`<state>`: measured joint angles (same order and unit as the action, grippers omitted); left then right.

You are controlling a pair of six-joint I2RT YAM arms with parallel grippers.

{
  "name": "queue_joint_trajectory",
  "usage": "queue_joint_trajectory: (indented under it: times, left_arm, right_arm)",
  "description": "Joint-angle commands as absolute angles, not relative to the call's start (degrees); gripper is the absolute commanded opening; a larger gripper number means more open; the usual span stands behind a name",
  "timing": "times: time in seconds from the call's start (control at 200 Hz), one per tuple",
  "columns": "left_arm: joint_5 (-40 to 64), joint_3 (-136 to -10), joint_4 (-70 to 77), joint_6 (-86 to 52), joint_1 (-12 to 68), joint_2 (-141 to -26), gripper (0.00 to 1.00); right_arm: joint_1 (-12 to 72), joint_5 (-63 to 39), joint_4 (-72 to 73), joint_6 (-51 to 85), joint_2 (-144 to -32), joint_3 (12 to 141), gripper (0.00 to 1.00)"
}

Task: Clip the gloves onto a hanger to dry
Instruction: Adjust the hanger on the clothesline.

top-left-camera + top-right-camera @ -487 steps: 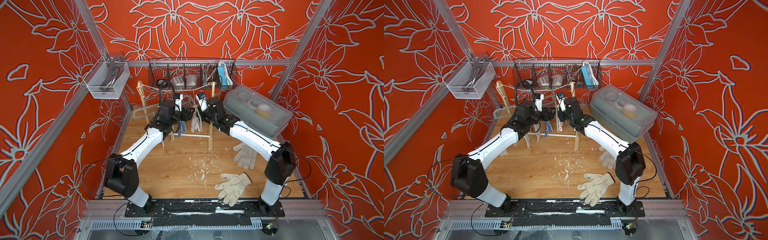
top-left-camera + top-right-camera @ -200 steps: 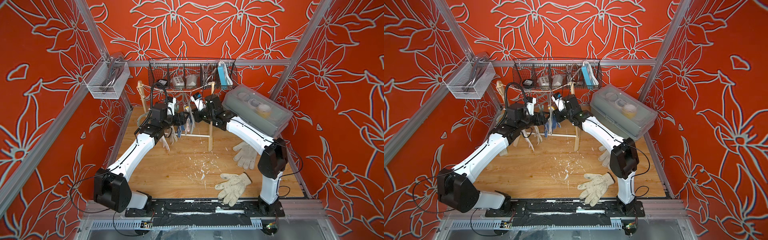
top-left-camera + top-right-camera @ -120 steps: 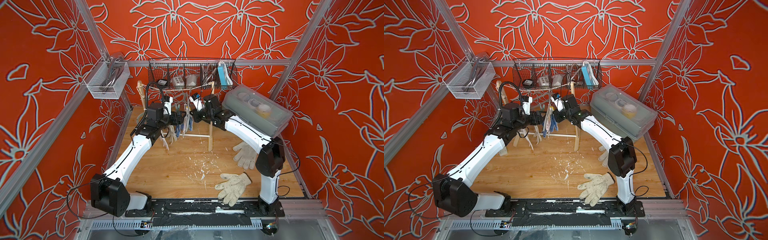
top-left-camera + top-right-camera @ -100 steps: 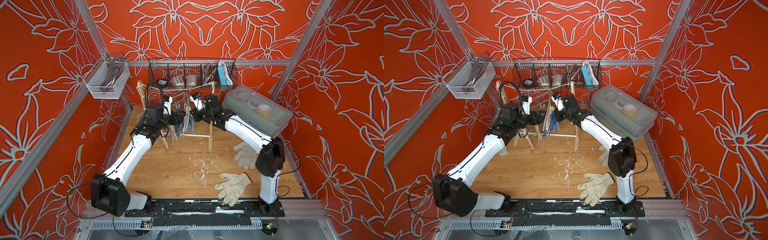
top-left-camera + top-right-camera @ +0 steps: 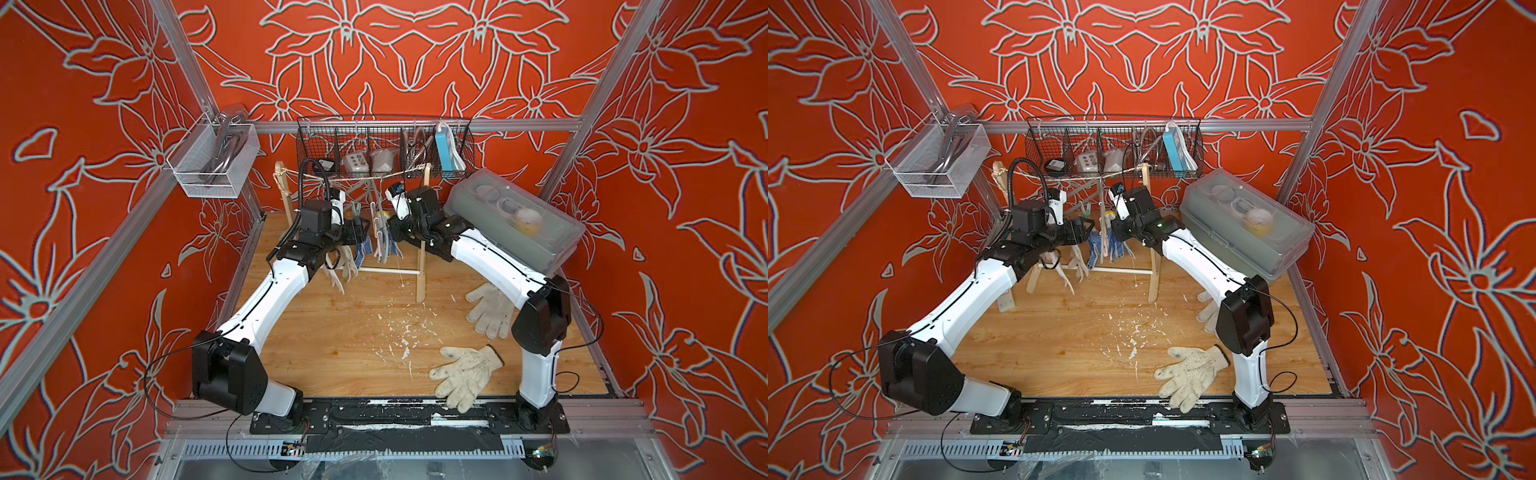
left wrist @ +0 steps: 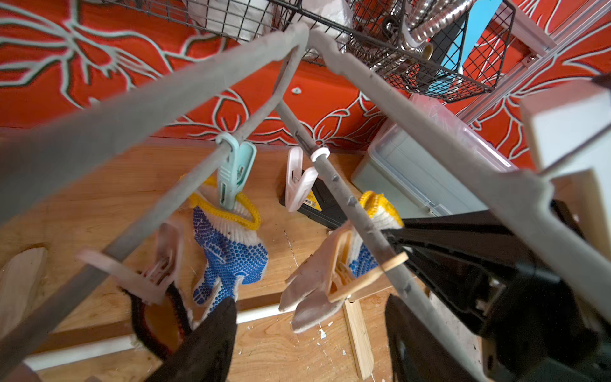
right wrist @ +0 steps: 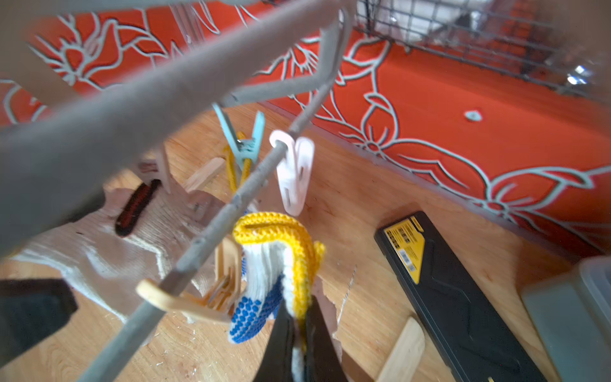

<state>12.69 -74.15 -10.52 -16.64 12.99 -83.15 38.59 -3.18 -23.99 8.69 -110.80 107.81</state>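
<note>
Right gripper (image 7: pixel 297 306) is clamped on the yellow cuff of a dotted glove (image 7: pixel 264 274). It holds the glove cuff-up against the tan clip (image 7: pixel 185 302) on the lower bar (image 7: pixel 201 241) of the hanger (image 7: pixel 132 109). My read on why: the cuff has to sit at the clip's mouth to get bitten, and the glove fingers hang down to dry. Clip and cuff look to be touching in the right wrist view. Can't tell if the clip bites yet.

Left gripper (image 6: pixel 310 307) is spread wide and holds nothing. Its black fingers (image 6: pixel 215 337) sit either side of that clip's handles, with no visible contact. Probably placed to squeeze the clip open, but that's a guess.

Other gloves:
- The second dotted glove (image 6: pixel 231 254) hangs by its cuff from the green clip (image 6: pixel 236 172) on the other bar (image 6: pixel 185 185).
- The dark-cuffed glove (image 6: pixel 155 317) hangs from a pale clip (image 6: pixel 145 274) further along that bar.
- The white clip (image 6: pixel 297 182) is empty, on the same bar as the tan one.
- The front glove (image 5: pixel 465 376) and back glove (image 5: pixel 488 309) lie flat on the table (image 5: pixel 332 332) by the right arm's base, not yet hung.

The hanger hangs from a string (image 5: pixel 365 176) between wooden posts (image 5: pixel 422 270), so the gloves dangle free above the table.

Roughly halfway: two are up, one is in hand, two are left. Risk: the hanger swings when pushed, so the cuff could slip past the clip mouth.
</note>
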Motion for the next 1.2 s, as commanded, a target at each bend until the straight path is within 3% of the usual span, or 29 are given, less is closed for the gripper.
queue_joint_trajectory:
  times: [0.0, 0.25, 0.791, 1.191]
  left_arm:
    - [13.34, -76.01, -10.2, -17.22, 13.43, -85.11, 0.7]
    - [12.77, -79.43, -9.44, -17.72, 13.45, -91.0, 0.71]
    - [20.42, -82.65, 6.84, -27.01, 13.52, -102.31, 0.71]
    - [25.38, -83.62, 11.92, -23.48, 13.36, -108.63, 0.71]
  right_arm:
    - [38.56, 2.65, -28.17, 12.22, -106.67, 106.9, 0.0]
    - [38.67, 9.9, -29.04, 15.24, -105.94, 105.41, 0.0]
    - [38.48, 11.95, -29.47, 14.85, -108.81, 109.08, 0.0]
    - [36.88, 9.19, -30.01, 13.54, -108.68, 109.29, 0.0]
